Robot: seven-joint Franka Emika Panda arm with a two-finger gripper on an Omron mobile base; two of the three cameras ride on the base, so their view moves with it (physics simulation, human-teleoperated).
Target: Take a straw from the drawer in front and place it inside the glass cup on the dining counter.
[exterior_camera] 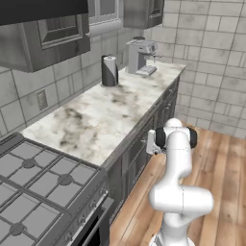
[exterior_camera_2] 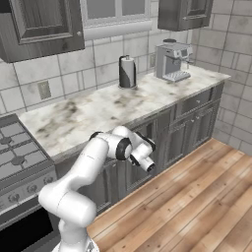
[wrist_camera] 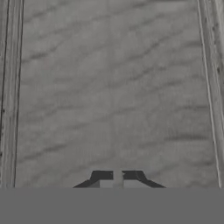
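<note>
Drawer point(exterior_camera_2: 160, 119) is sitting fully shut in the top row of dark grey fronts, right under the edge of the marble worktop point(exterior_camera_2: 98, 110), flush with the fronts on either side. Its front is showing as a wide, shallow, dark grey wood panel. In the left base view the same front row point(exterior_camera: 140, 138) is appearing edge-on and in shadow, detail too small to tell. In the hand view a flat grey wood-grain panel point(wrist_camera: 113, 87) is facing the camera square-on and very close, with thin frame lines running along both sides; cannot tell if this panel is the drawer front itself or a door below it
</note>
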